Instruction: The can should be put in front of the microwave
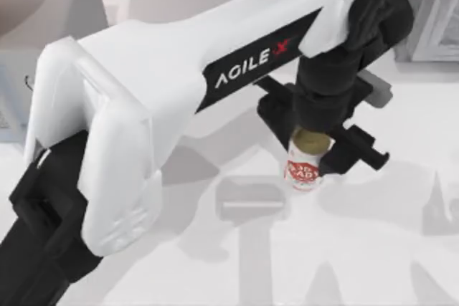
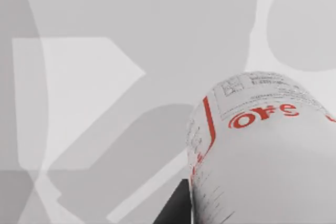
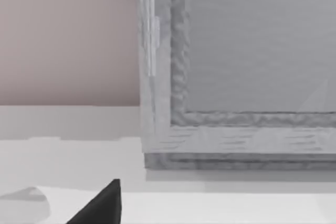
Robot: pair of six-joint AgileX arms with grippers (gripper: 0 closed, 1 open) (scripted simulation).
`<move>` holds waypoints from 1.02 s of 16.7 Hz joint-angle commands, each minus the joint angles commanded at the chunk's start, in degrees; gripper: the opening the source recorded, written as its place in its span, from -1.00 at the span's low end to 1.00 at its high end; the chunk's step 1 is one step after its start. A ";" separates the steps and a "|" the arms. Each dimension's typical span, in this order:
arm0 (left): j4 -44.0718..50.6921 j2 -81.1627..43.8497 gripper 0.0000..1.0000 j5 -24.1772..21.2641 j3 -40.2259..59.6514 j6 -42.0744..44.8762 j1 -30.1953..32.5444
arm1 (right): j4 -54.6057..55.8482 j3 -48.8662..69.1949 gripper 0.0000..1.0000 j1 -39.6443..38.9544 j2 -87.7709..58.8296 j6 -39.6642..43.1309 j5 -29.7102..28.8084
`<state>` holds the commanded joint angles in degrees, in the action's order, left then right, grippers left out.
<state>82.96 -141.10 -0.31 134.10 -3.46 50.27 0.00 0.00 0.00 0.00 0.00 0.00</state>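
Far left of the top view, a pale grey box (image 1: 11,77) sits at the table edge behind the left arm's shoulder; too little of it shows to call it the microwave. The big white left arm sweeps across toward the right, and at its end the left tool (image 1: 313,150) hangs over the can (image 1: 304,166). The can is held upright off the table (image 1: 215,263), directly below the tool, gold top tucked between the dark fingers (image 1: 343,154). They flank it on both sides, gripping it, but I cannot tell how wide they stand. In the left wrist view the can (image 2: 262,150) looms right under the camera, red lettering plain, one dark finger (image 2: 176,208) edging its side.

Judging from that, the step in hand is the carry. Best done with the fingers low on the body, square to the can and clear of the rim, staying closed so it does not tip.

Further right, a grey framed box (image 1: 434,12) stands at the far corner. The right wrist view looks at a grey appliance (image 3: 236,77) close ahead, with a dark tip of the right tool (image 3: 102,203) low in view; whether it is open I cannot tell.
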 joint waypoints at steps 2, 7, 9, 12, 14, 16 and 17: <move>-1.02 1.66 -1.00 -1.18 -1.57 -0.41 -1.55 | 0.00 0.00 1.00 0.00 0.00 0.00 0.00; -1.43 14.45 -1.00 -4.09 -15.09 -0.14 -13.32 | 0.00 0.00 1.00 0.00 0.00 0.00 0.00; -1.49 21.56 -1.00 -3.61 -24.28 0.75 -19.08 | 0.00 0.00 1.00 0.00 0.00 0.00 0.00; -2.18 32.22 -1.00 -2.96 -41.39 1.04 -27.09 | 0.00 0.00 1.00 0.00 0.00 0.00 0.00; -3.46 38.87 -1.00 -3.49 -52.15 0.80 -31.53 | 0.00 0.00 1.00 0.00 0.00 0.00 0.00; -6.41 45.31 -1.00 -4.03 -60.79 1.39 -34.69 | 0.00 0.00 1.00 0.00 0.00 0.00 0.00; -8.52 48.51 -1.00 -4.07 -64.27 2.06 -36.10 | 0.00 0.00 1.00 0.00 0.00 0.00 0.00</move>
<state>74.45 -92.59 -4.37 69.83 -1.40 14.17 0.00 0.00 0.00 0.00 0.00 0.00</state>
